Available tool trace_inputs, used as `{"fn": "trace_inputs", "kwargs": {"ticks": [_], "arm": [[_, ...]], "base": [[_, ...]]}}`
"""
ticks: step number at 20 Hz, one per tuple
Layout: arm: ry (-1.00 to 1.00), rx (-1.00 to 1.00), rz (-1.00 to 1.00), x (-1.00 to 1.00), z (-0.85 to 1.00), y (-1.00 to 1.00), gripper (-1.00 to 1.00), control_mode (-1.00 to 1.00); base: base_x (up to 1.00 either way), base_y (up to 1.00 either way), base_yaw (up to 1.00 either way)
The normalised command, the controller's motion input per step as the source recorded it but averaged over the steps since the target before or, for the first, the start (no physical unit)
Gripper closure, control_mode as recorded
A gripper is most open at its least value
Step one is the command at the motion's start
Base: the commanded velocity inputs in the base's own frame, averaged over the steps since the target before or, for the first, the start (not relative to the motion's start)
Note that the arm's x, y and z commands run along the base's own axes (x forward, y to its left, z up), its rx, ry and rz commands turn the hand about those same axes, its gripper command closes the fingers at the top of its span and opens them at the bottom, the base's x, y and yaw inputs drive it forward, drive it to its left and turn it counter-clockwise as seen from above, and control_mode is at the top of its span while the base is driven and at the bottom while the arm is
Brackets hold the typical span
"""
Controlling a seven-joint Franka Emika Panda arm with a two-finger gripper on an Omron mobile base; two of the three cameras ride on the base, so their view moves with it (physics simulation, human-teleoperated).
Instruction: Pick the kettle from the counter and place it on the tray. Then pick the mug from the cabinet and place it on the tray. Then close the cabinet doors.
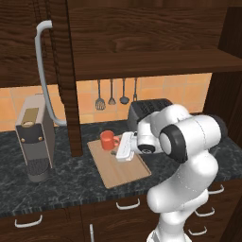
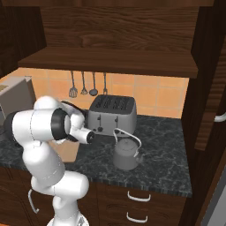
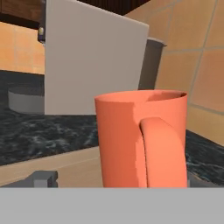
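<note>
Two dark fingertips of the gripper (image 3: 116,179) are standing wide apart, gripping nothing, flanking the small orange-red cylindrical mug (image 3: 141,138). It is sitting upright on the flat tan wooden tray (image 1: 124,169), while the squat dark grey metal kettle (image 2: 126,152) is resting on the speckled dark marble counter (image 2: 165,154) beside the boxy grey toaster (image 2: 112,114).

Even, soft rendered light — cabinet wood stays dim, shadows faint, no glare — close hand view slightly soft
</note>
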Motion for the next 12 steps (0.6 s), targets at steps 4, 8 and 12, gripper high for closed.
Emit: {"fn": "trace_inputs", "kwargs": {"ticks": [4, 8, 12], "arm": [[0.16, -0.06, 0.0, 0.26, -0.43, 0.0, -1.0, -1.0], [0.05, -0.06, 0.0, 0.07, -0.67, -0.02, -1.0, -1.0], [-0.12, 0.0, 0.0, 0.0, -0.35, -0.24, -1.0, -1.0]], "base": [[0.0, 0.0, 0.0], [0.0, 0.0, 0.0], [0.0, 0.0, 0.0]]}}
